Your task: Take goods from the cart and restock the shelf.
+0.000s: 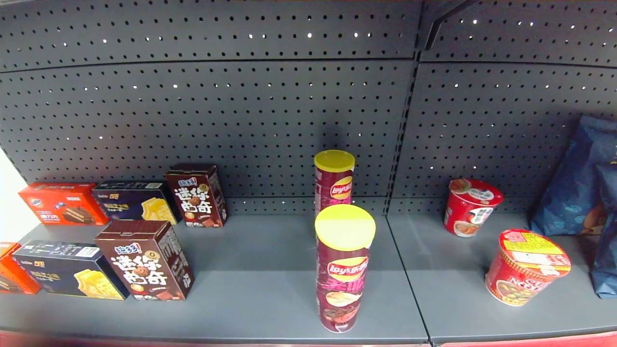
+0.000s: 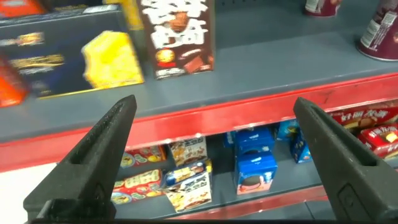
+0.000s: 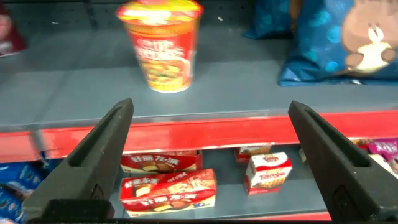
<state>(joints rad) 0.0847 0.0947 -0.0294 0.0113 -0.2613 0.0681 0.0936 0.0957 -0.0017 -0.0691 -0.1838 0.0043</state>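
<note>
The grey shelf [image 1: 270, 274] holds two maroon chip cans with yellow lids, one at the front [image 1: 343, 270] and one behind it [image 1: 333, 179]. Brown cookie boxes [image 1: 144, 260] [image 1: 196, 194], dark blue boxes [image 1: 70, 270] and orange boxes [image 1: 62, 203] stand on the left. Two red noodle cups [image 1: 525, 267] [image 1: 470, 200] stand on the right. My left gripper [image 2: 214, 149] is open and empty, in front of the shelf's red edge [image 2: 205, 121], below a brown cookie box [image 2: 177, 37]. My right gripper [image 3: 214, 149] is open and empty before a red noodle cup [image 3: 161, 43].
Blue snack bags [image 1: 578, 188] [image 3: 339, 37] lean at the shelf's far right. A lower shelf carries blue packs [image 2: 255, 165] and red boxes [image 3: 168, 186]. A perforated back panel [image 1: 241, 111] closes the shelf behind; bare shelf lies between the boxes and the cans.
</note>
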